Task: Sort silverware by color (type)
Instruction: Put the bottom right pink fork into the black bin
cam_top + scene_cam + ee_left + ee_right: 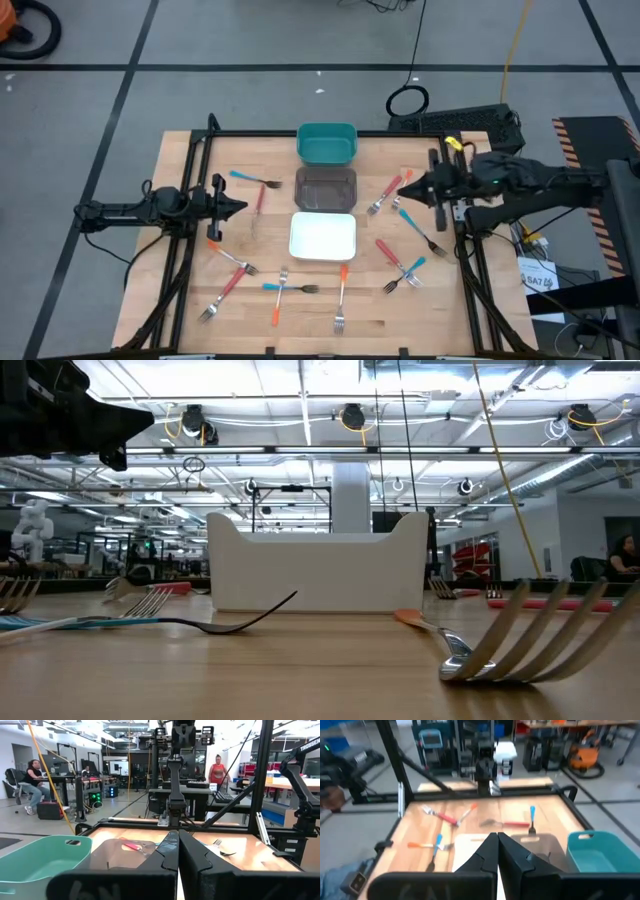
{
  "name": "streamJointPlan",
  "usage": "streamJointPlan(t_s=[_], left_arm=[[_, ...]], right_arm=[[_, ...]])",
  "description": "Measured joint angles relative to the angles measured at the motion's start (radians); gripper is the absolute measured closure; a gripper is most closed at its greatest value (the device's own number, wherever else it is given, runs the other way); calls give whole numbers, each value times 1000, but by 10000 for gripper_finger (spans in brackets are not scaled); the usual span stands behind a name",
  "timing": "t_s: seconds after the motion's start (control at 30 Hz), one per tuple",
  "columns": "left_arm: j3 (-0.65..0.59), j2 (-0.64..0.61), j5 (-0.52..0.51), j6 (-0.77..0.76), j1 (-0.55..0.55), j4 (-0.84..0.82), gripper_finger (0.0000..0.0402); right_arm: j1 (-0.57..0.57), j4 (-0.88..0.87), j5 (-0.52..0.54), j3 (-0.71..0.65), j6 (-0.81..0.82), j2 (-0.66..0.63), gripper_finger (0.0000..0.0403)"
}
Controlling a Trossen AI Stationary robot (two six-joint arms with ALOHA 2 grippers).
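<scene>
Plainly, you haven't begun sorting: the forks (342, 285) all lie scattered on the worktop (180, 290) around three empty bins (327, 143). Both the left gripper (240, 207) and right gripper (403, 189) hover with jaws closed, holding nothing.

Forks (340, 297): shiny metal heads (plastic handles); table (180, 190) smooth pale wood.
</scene>
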Motion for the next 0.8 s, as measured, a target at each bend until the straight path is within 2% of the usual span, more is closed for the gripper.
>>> streamJointPlan(t_s=[0.17,0.4,0.63,0.8], left_arm=[[55,0,0,-29,0,-66,401],[232,41,-24,-46,0,-202,401],[428,137,-27,16,0,-245,401],[584,254,-23,32,0,-284,401]], right_arm=[[0,-29,0,-17,0,46,403],[0,-13,1,-141,0,71,403],[2,32,1,-280,76,76,403],[2,67,1,-365,132,76,403]])
